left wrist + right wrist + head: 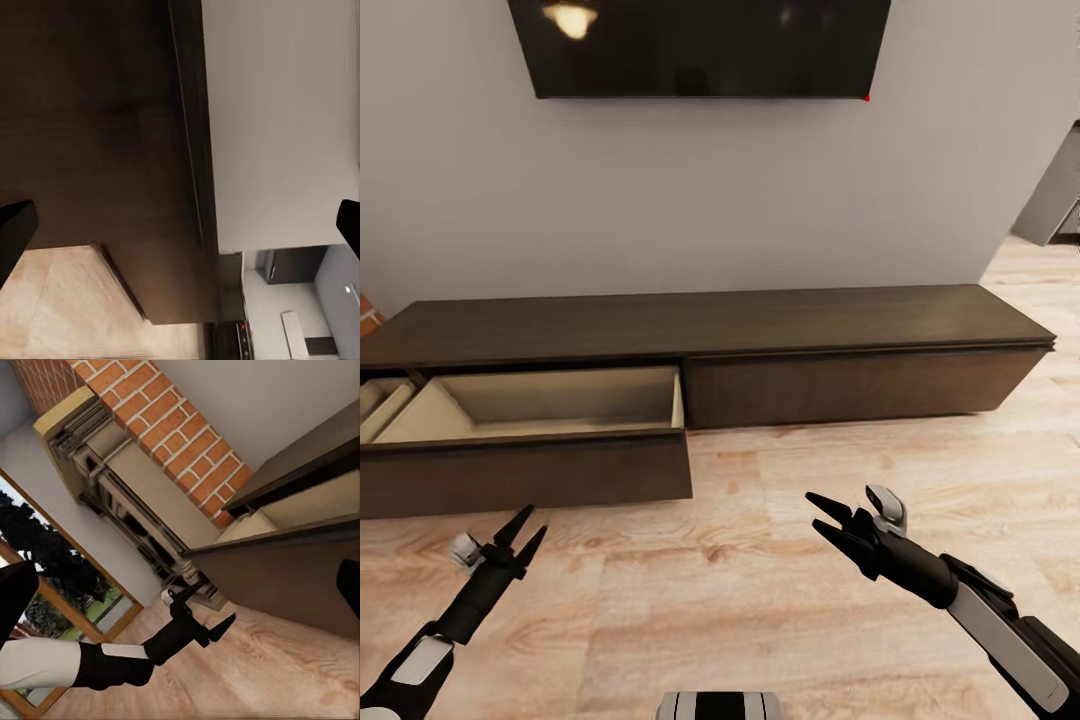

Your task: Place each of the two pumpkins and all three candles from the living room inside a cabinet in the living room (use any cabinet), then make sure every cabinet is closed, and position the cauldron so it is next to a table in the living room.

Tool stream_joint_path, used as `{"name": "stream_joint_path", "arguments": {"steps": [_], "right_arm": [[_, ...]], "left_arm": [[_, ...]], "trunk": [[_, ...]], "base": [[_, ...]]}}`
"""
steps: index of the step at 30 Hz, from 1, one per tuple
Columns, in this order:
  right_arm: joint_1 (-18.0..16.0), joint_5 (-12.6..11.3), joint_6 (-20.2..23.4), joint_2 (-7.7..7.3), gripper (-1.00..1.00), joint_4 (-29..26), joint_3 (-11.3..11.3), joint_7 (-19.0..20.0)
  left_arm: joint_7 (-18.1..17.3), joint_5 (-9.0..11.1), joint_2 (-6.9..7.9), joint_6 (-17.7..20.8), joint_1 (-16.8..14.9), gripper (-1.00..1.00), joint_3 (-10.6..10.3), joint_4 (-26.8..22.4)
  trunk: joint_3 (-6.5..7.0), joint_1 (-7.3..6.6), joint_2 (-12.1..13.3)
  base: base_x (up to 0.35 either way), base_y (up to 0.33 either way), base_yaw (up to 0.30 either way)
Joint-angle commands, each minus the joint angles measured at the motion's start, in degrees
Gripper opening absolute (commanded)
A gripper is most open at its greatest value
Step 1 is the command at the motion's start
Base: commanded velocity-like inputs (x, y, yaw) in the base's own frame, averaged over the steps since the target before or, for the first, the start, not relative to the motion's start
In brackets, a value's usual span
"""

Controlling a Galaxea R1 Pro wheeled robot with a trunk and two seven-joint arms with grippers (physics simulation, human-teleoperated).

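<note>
Your left gripper (526, 530) hung released and empty over the wood floor (760, 560), and your right gripper (828, 518) was spread open too. Ahead of both stood the cabinet (840, 330), its left drawer (530, 470) pulled out just beyond the left gripper, its right front shut.

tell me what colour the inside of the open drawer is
Pale beige inside the drawer, clearest in the head view.
</note>
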Motion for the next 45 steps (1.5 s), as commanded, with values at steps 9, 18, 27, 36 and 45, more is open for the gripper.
{"name": "stream_joint_path", "arguments": {"steps": [9, 18, 27, 36, 45], "right_arm": [[-0.05, -0.58, 0.67, -0.01, 1.0, 0.05, 0.04, -0.04], [-0.05, -0.58, 0.69, 0.03, 1.0, 0.05, 0.04, -0.49], [-0.05, -0.41, 0.69, 0.03, 1.0, 4.61, 0.12, -1.51], [-0.05, -0.4, 0.69, 0.03, 1.0, 6.12, 0.13, -2.11], [-0.05, -0.4, 0.69, 0.03, 1.0, 6.2, 0.21, -2.15]], "left_arm": [[0.59, -0.24, 0.05, 0.95, -0.03, 1.0, -0.06, -0.09], [0.35, -0.73, 0.69, 1.19, 0.0, 1.0, -0.22, -0.2], [4.76, -4.95, 6.51, 3.3, 2.57, 1.0, -0.5, -0.56], [6.79, -9.17, 14.83, 13.45, 6.2, 1.0, -0.26, -0.68], [11.34, -9.43, 26.42, 13.96, 7.63, 1.0, -0.25, 0.18]], "trunk": [[-0.04, -0.04, -0.02], [-0.04, -0.04, -0.02], [-0.04, -0.04, -0.02], [-0.04, -0.04, -0.02], [-0.04, -0.04, -0.02]], "base": [[-0.134, -0.054, 0.0], [-0.004, -0.002, 0.0], [0.0, 0.0, 0.0], [0.0, 0.0, 0.0], [0.0, 0.0, 0.0]]}}
